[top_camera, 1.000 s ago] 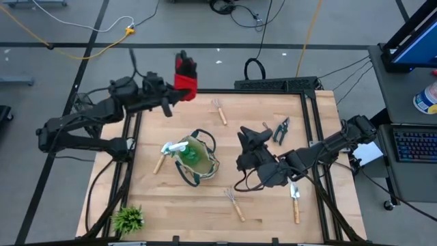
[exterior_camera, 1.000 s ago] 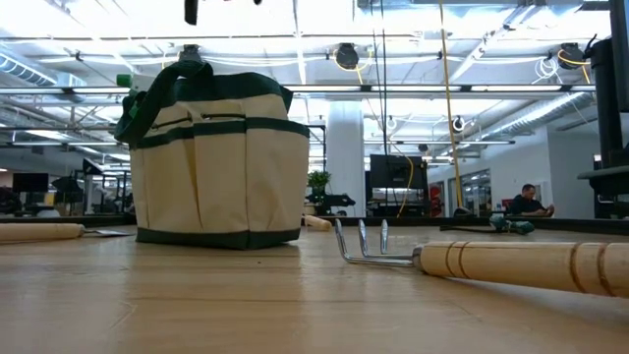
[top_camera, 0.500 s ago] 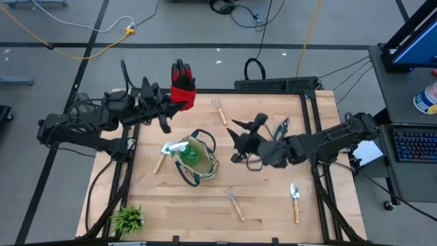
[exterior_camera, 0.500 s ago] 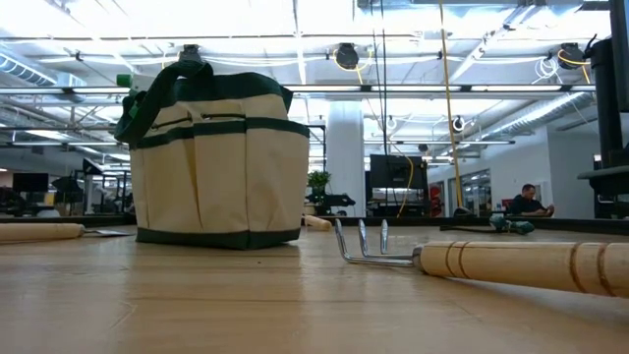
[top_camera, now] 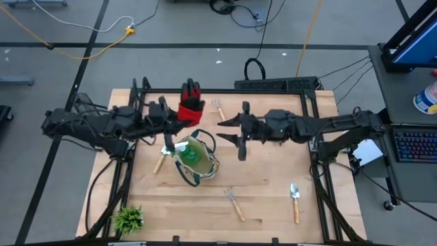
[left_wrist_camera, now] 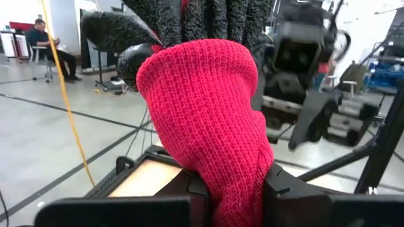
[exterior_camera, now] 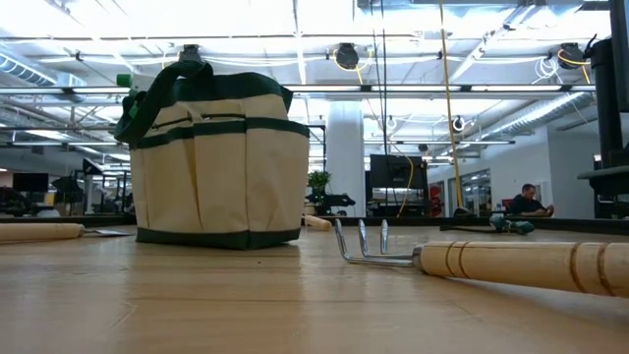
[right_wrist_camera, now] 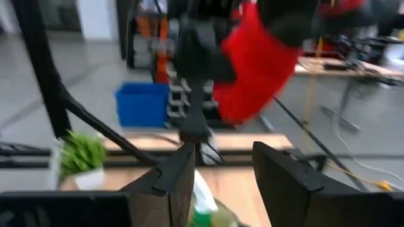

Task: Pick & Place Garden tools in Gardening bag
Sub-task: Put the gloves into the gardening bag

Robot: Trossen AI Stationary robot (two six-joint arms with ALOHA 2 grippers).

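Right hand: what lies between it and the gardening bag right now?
High view: nothing. Bare wooden tabletop separates the right hand from the gardening bag. The pruning shears cannot be seen, and a rake lies beyond that stretch, farther back.

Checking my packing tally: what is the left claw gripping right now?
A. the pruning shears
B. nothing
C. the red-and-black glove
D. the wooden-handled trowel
C: the left claw is shut on the red-and-black glove, held up beside the gardening bag; the trowel lies on the table.
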